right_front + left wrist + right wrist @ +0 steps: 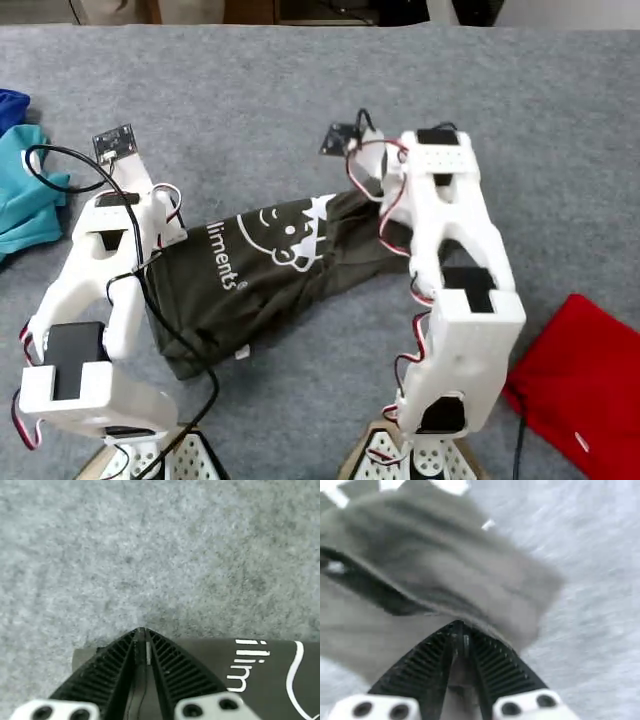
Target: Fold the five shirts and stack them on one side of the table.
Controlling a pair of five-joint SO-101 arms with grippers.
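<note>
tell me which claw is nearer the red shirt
Right. The right claw grips the dark olive shirt at the end toward the red shirt. The left claw grips the opposite end, farther from it.

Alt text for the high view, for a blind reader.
The left arm and right arm each pinch one end of a dark printed shirt on a grey table. A teal shirt lies far left, a red shirt right.

Left pincer [141,632] and right pincer [459,627] both clamp the dark shirt [270,275].
</note>
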